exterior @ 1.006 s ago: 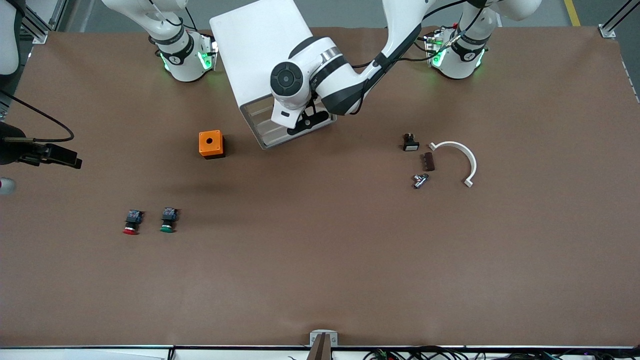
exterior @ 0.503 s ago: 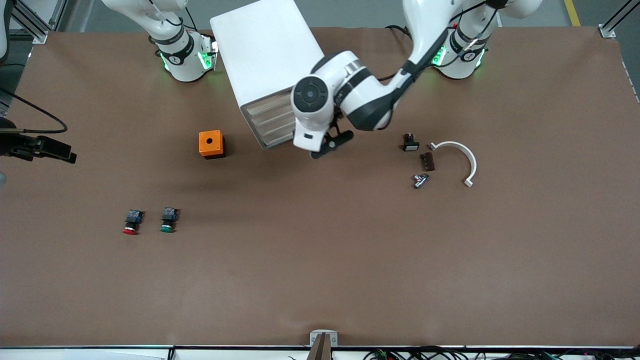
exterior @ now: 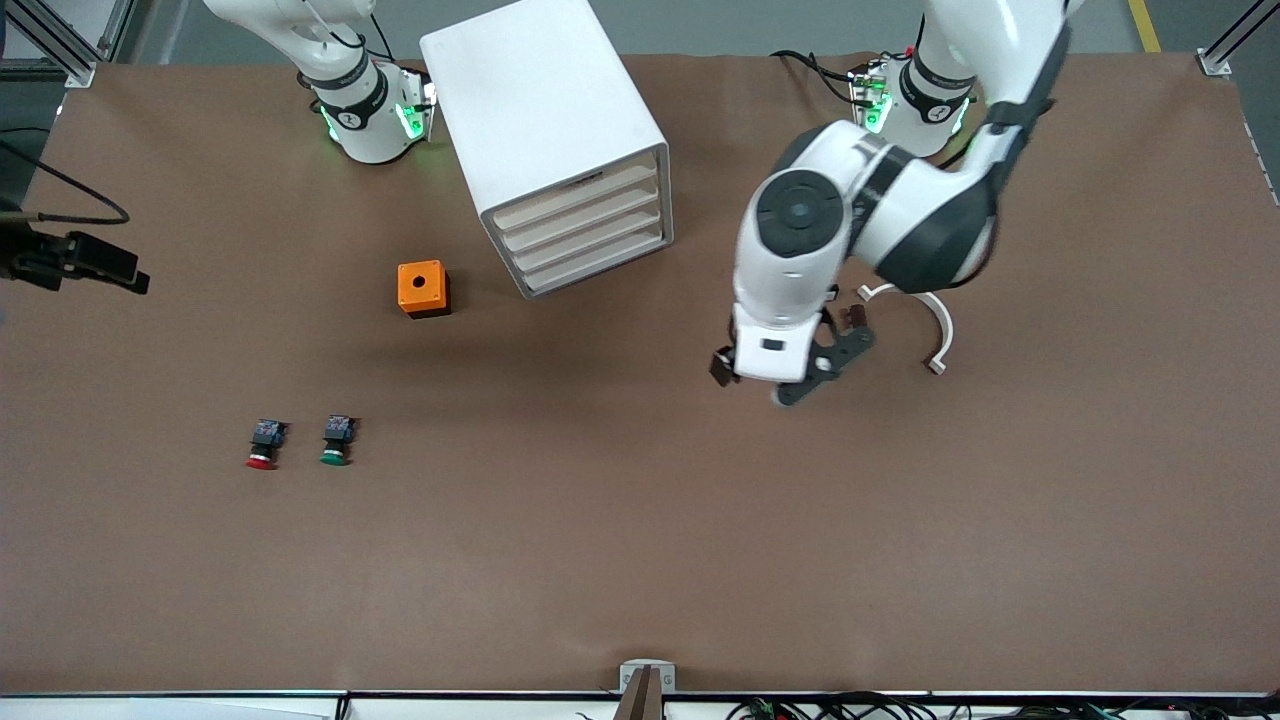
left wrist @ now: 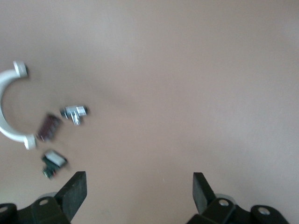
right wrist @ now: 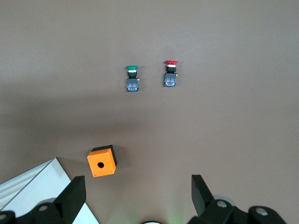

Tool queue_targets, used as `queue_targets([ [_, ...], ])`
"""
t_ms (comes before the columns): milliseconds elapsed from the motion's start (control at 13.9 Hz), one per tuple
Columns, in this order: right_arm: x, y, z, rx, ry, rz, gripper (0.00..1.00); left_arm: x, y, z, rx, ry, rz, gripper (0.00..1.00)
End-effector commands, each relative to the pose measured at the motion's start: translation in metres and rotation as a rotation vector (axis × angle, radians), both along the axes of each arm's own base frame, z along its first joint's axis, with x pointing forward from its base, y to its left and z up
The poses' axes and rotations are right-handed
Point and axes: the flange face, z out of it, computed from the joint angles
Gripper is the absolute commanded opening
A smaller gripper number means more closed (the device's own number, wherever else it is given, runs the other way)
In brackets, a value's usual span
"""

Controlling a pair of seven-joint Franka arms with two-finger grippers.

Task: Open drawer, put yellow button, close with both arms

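Brown desk (exterior: 640, 560), white cabinet (exterior: 540, 110), top drawer (exterior: 578, 193) shut flush. No yellow button in sight; likely inside already. Left gripper (exterior: 757, 384) over desk beside cabinet, fingers (left wrist: 74, 189) spread, empty. Right gripper (right wrist: 138, 186) waiting high, likewise spread, empty.

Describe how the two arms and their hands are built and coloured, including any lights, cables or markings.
Both arms are glossy white with rounded segments, black bands and dark round joint caps. Green lights glow at the bases, where black cables run. The left hand and right hand are black, each with two flat fingers.
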Motion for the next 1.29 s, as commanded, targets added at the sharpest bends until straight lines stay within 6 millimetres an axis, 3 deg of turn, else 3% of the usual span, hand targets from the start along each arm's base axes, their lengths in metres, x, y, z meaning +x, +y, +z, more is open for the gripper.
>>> queue_targets([
  [0,-0.036,0.002,0.008,0.001,-0.013,0.011,1.0,0.018,0.072,0.045,0.023,-0.026,-0.073,1.0],
  [287,-0.059,0.007,0.024,0.001,-0.057,0.023,1.0,0.021,0.17,0.09,0.067,0.04,-0.193,1.0],
  [575,-0.055,0.009,0.022,-0.004,-0.079,0.029,1.0,0.005,0.234,0.132,0.065,0.079,-0.312,1.0],
  [718,-0.055,0.009,0.022,-0.004,-0.085,0.03,1.0,-0.02,0.247,0.158,0.072,0.101,-0.411,1.0],
  [1006,-0.056,0.003,0.025,-0.033,-0.089,0.097,1.0,-0.066,0.319,0.18,-0.034,0.088,-0.468,1.0],
  [1221,-0.059,0.001,0.028,-0.034,-0.09,0.097,1.0,-0.089,0.316,0.188,-0.028,0.074,-0.483,1.0],
])
